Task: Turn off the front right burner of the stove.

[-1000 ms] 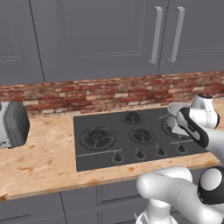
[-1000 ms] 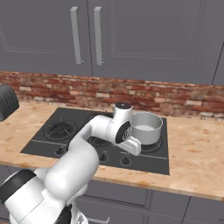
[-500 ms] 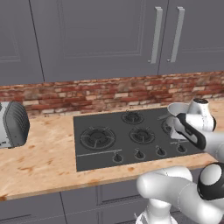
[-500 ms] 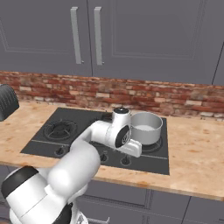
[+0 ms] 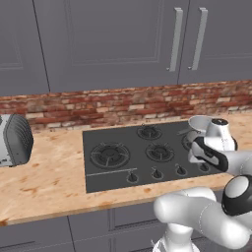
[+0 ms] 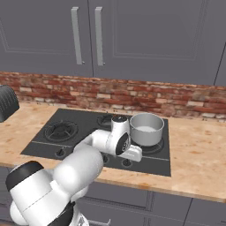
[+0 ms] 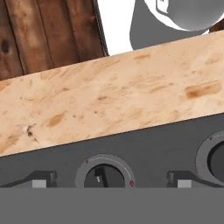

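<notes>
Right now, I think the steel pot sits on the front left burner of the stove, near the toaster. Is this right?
Not quite. The pot sits on the right side of the stove, on a right-hand burner, far from the toaster. The right base view shows this; the front left burner is bare.

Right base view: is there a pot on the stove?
Yes, a grey pot sits on the stove, at its back right, just behind the arm.

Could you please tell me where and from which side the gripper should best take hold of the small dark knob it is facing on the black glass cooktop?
Probably by the raised bar across the small dark knob, inside its grey ring: come straight down from above the black glass cooktop, one finger on each flat side.
</notes>
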You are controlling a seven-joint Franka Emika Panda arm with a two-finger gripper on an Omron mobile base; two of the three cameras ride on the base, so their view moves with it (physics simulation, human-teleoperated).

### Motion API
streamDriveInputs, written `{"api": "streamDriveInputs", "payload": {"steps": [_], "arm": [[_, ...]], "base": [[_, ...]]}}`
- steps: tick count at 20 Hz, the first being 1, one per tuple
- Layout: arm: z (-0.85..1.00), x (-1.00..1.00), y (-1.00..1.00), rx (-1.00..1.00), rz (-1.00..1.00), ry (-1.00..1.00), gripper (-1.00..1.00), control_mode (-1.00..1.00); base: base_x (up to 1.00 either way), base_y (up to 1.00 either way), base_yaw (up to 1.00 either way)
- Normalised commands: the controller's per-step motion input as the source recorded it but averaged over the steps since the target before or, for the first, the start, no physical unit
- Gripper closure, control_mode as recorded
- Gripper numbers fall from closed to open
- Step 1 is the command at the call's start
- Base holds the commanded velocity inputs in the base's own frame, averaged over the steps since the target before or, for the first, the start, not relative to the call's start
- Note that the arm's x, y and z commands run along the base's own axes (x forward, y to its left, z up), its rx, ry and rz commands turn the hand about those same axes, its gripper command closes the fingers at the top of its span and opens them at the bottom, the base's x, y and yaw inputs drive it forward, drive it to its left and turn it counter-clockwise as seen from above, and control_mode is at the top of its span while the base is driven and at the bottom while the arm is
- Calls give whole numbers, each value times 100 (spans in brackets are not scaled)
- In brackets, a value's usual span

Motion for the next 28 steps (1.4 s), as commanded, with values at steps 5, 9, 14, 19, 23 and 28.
{"api": "streamDriveInputs", "payload": {"steps": [5,9,14,19,23,28], "arm": [[-19,18,-2,0,9,0,-100,-100],[-11,3,-26,0,10,0,-100,-100],[0,0,-24,0,6,0,-100,-100],[-1,0,-2,0,1,0,-100,-100],[0,0,3,0,0,0,-100,-100],[-1,0,7,-3,0,0,-100,-100]], "base": [[0,0,0],[0,0,0],[0,0,0],[0,0,0],[0,0,0],[0,0,0]]}}
